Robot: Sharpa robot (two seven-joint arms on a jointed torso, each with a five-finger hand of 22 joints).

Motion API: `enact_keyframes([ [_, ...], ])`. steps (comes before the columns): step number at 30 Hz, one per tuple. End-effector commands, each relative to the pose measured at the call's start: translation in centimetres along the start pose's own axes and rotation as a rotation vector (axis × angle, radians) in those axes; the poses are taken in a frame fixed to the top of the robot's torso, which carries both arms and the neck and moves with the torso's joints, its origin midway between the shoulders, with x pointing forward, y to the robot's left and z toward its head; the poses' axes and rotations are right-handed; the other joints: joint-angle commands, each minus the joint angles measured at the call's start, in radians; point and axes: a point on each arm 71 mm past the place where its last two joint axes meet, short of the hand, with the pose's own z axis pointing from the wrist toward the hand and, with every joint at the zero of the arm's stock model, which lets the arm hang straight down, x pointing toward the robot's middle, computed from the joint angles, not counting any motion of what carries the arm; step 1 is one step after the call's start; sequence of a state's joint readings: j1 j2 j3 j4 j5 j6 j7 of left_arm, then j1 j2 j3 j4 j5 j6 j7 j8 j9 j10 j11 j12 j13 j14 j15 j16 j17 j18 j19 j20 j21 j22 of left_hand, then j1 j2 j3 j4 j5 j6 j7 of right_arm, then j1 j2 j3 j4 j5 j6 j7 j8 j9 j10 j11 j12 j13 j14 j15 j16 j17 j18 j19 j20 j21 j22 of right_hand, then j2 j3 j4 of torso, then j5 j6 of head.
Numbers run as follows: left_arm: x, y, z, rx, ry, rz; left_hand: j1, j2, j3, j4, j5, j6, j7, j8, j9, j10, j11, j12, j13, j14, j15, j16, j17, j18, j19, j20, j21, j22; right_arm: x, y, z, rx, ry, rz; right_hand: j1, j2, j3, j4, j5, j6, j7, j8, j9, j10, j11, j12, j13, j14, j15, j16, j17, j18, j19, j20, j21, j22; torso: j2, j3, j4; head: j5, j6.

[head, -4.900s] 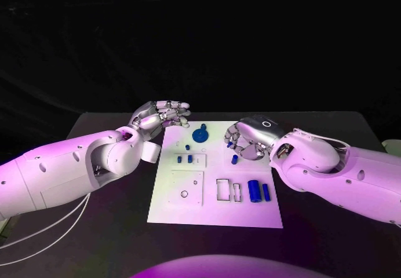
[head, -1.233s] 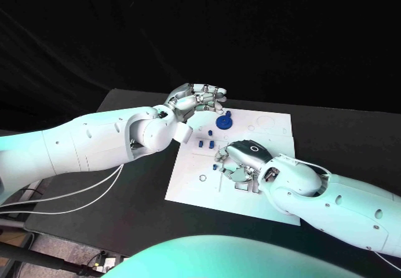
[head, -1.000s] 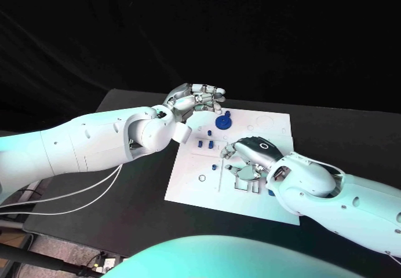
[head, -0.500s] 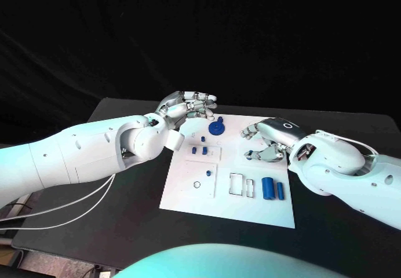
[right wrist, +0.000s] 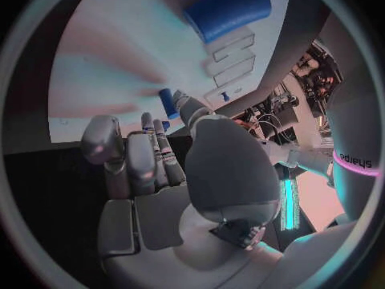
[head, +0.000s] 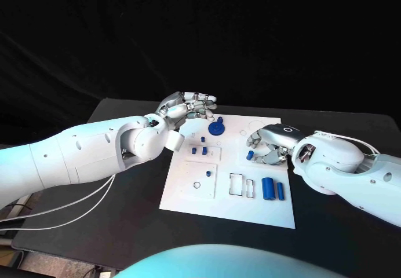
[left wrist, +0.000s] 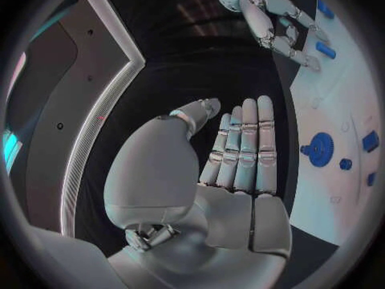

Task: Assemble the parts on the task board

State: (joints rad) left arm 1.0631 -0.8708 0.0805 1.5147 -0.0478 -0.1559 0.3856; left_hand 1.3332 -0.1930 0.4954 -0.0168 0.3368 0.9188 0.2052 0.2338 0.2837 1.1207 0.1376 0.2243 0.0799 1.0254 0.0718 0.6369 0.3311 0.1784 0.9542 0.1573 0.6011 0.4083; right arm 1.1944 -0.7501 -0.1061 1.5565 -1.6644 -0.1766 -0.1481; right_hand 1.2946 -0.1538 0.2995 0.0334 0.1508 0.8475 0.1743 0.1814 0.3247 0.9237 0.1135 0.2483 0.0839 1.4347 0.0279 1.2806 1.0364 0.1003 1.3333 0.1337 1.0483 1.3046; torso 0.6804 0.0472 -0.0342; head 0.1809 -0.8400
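A flat white rectangular task board lies on a matte black table. Small glossy blue plastic parts and a blue toothed gear dot it.

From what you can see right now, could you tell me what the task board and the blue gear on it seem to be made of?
The task board looks like matte white plastic: a flat, even surface with neatly cut recesses, though painted metal is possible. The blue gear looks like moulded or printed plastic: uniform saturated colour, dull sheen, no metallic glint.
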Motion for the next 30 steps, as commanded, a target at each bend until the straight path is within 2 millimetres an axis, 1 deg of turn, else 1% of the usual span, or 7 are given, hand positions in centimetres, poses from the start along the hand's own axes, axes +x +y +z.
enact_keyframes([
  [1,0.24,-0.12,0.06,0.008,0.020,-0.004,0.000,0.007,-0.003,-0.005,0.001,-0.007,0.004,-0.005,-0.001,-0.009,-0.001,-0.006,0.001,-0.007,0.001,-0.004,0.001,-0.001,-0.005,0.000,-0.004,-0.001,0.51,0.17,0.08,-0.014,0.053,-0.002,0.014,0.006,0.006,-0.003,-0.003,0.016,-0.001,0.004,0.001,0.024,-0.002,0.014,-0.003,0.015,-0.001,0.010,0.011,0.003,0.016,-0.005,0.017,0.010,0.001,-0.0005,0.0012,-0.001,-0.001],
  [4,0.25,-0.12,0.06,0.008,0.020,-0.004,0.000,0.007,-0.003,-0.005,0.001,-0.007,0.004,-0.005,-0.001,-0.009,-0.001,-0.006,0.001,-0.007,0.001,-0.004,0.001,-0.001,-0.005,0.000,-0.004,-0.001,0.63,0.31,0.16,-0.020,0.049,0.008,0.025,0.020,0.030,-0.002,-0.022,0.042,-0.004,0.008,0.000,0.062,-0.005,0.026,-0.005,0.020,-0.005,0.010,0.012,-0.002,0.031,-0.009,0.041,0.023,0.001,-0.0003,0.0008,-0.001,-0.002],
  [7,0.23,-0.12,0.05,0.008,0.020,-0.004,0.000,0.007,-0.003,-0.005,0.001,-0.007,0.004,-0.005,-0.001,-0.009,-0.001,-0.006,0.001,-0.007,0.001,-0.004,0.001,-0.001,-0.005,0.000,-0.004,-0.001,0.65,0.45,0.23,-0.027,0.035,0.022,0.035,0.039,0.095,0.003,-0.060,0.087,-0.003,0.014,-0.002,0.113,-0.008,0.021,-0.013,0.029,-0.009,0.020,0.030,-0.010,0.053,-0.012,0.081,0.046,0.000,-0.0001,0.0006,-0.002,-0.003],
  [10,0.20,-0.12,0.04,0.008,0.019,-0.004,0.000,0.009,-0.004,-0.006,0.001,-0.007,0.004,-0.006,-0.001,-0.010,0.000,-0.005,0.002,-0.008,0.001,-0.004,0.003,-0.001,-0.005,0.000,-0.005,-0.001,0.68,0.53,0.25,-0.032,0.026,0.030,0.035,0.039,0.161,0.007,-0.074,0.123,-0.008,0.018,-0.003,0.157,-0.015,0.005,-0.017,0.037,-0.014,0.034,0.050,-0.016,0.067,-0.017,0.111,0.065,0.000,-0.0001,0.0006,-0.002,-0.003],
  [15,0.17,-0.13,0.02,0.007,0.019,-0.003,0.000,0.009,-0.004,-0.006,0.001,-0.007,0.004,-0.006,-0.001,-0.010,0.000,-0.005,0.002,-0.008,0.001,-0.004,0.003,-0.001,-0.005,0.000,-0.005,-0.001,0.65,0.59,0.24,-0.035,0.013,0.038,0.028,0.035,0.230,0.006,-0.085,0.165,-0.022,0.032,0.003,0.217,-0.029,-0.013,-0.014,0.042,-0.025,0.046,0.067,-0.022,0.081,-0.026,0.143,0.085,0.001,-0.0005,0.0004,-0.002,-0.006],
  [23,0.15,-0.11,0.02,0.005,0.019,-0.004,0.000,0.009,-0.004,-0.006,0.001,-0.007,0.004,-0.006,-0.001,-0.010,0.000,-0.005,0.002,-0.008,0.001,-0.004,0.003,-0.001,-0.005,0.000,-0.005,-0.001,0.52,0.68,0.22,-0.034,-0.015,0.046,0.024,0.036,0.257,0.003,-0.089,0.177,-0.028,0.039,0.009,0.239,-0.035,-0.025,-0.013,0.045,-0.029,0.052,0.076,-0.025,0.088,-0.031,0.160,0.096,0.000,-0.0001,-0.0003,-0.005,-0.009],
  [30,0.11,-0.09,0.02,0.002,0.020,-0.004,0.000,0.009,-0.004,-0.006,0.001,-0.007,0.004,-0.006,-0.001,-0.010,0.000,-0.005,0.002,-0.008,0.001,-0.004,0.003,-0.001,-0.005,0.000,-0.005,-0.001,0.11,0.72,-0.05,-0.023,-0.078,0.051,0.027,0.050,0.292,-0.007,-0.097,0.189,-0.033,0.051,0.020,0.259,-0.040,-0.038,-0.011,0.049,-0.033,0.062,0.091,-0.029,0.096,-0.035,0.180,0.108,-0.001,-0.0004,0.0003,-0.007,-0.008],
])
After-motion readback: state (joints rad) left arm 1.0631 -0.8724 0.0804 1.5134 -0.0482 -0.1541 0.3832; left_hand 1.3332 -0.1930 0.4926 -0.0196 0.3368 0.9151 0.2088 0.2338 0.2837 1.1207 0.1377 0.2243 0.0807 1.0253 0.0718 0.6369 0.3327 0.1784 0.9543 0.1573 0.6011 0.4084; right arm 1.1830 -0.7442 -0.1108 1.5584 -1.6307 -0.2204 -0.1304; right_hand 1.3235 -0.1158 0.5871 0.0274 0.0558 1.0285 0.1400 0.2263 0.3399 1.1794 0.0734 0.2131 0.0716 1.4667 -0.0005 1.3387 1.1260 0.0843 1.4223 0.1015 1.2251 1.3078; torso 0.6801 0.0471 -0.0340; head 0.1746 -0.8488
